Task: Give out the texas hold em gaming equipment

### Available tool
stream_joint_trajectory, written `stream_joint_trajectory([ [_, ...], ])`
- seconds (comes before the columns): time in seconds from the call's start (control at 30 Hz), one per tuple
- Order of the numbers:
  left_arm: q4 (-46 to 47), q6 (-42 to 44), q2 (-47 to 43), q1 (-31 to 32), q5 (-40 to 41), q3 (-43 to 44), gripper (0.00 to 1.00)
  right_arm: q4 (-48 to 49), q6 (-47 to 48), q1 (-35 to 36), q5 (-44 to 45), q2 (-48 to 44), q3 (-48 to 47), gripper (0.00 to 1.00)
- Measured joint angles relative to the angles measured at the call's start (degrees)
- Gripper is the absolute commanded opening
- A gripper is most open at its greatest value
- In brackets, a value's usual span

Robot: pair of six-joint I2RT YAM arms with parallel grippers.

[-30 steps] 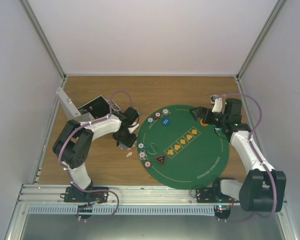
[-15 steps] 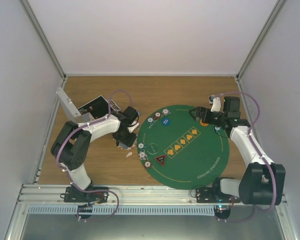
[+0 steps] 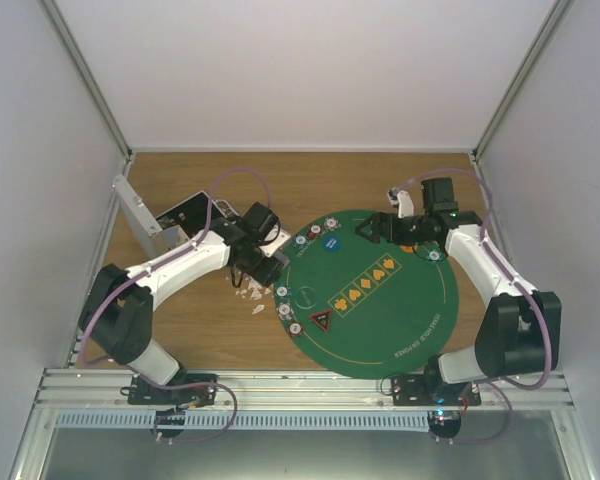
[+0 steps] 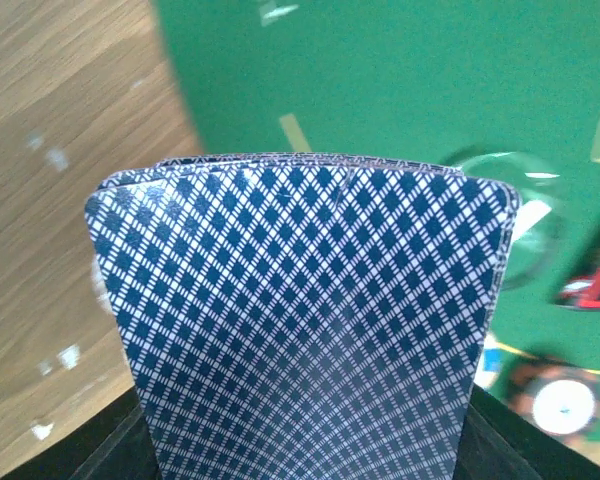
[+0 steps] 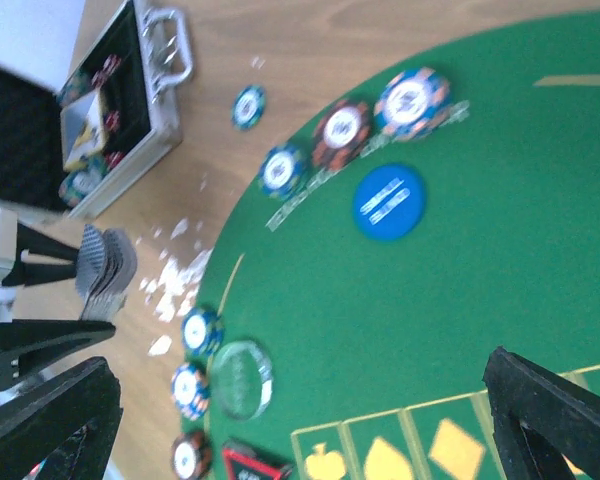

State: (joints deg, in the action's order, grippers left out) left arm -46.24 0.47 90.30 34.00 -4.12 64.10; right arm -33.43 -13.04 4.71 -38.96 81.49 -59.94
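A stack of blue-diamond-backed playing cards (image 4: 300,320) stands upright in my left gripper (image 4: 305,462) and fills the left wrist view, hiding the jaws. From above, the left gripper (image 3: 254,264) hangs over the wood just left of the green mat (image 3: 410,320). The cards (image 5: 105,262) also show in the right wrist view. My right gripper (image 3: 366,229) is open over the mat's far part with nothing between its fingers (image 5: 550,410). Below it lie a blue token (image 5: 389,201) and three striped chips (image 5: 343,130). More chips (image 3: 285,309) and a red-triangle marker (image 3: 321,321) sit at the mat's left edge.
The open silver case (image 3: 180,215) stands at the back left with chips inside. White scraps (image 3: 248,291) litter the wood beside the mat. A clear round button (image 5: 240,378) lies near the left-edge chips. One stray chip (image 5: 248,106) rests on the wood.
My left arm has stretched out toward the mat with the cards in its gripper. The right gripper has swung left across the far part of the mat, toward the blue token and chips.
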Motion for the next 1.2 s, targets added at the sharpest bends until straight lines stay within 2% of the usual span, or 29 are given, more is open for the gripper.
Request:
stream_joint_trajectory([
  [0.23, 1.1, 2.5, -3.0, 7.4, -5.7, 1.6, 0.60, -7.2, 0.8, 5.7, -5.5, 2.5, -0.5, 1.00],
  [0.5, 3.1, 5.1, -3.0, 13.7, -6.3, 1.6, 0.60, -9.1, 0.3, 8.9, -14.4, 2.6, 2.5, 1.00],
  [1.0, 4.0, 9.5, -3.0, 17.4, -3.5, 0.4, 0.60, -8.5, -1.7, 13.8, -21.3, 6.4, 6.0, 0.93],
  [1.2, 4.0, 9.7, -3.0, 18.3, -3.4, 0.4, 0.59, -7.3, -3.1, 14.8, -21.6, 7.4, 6.0, 0.83],
])
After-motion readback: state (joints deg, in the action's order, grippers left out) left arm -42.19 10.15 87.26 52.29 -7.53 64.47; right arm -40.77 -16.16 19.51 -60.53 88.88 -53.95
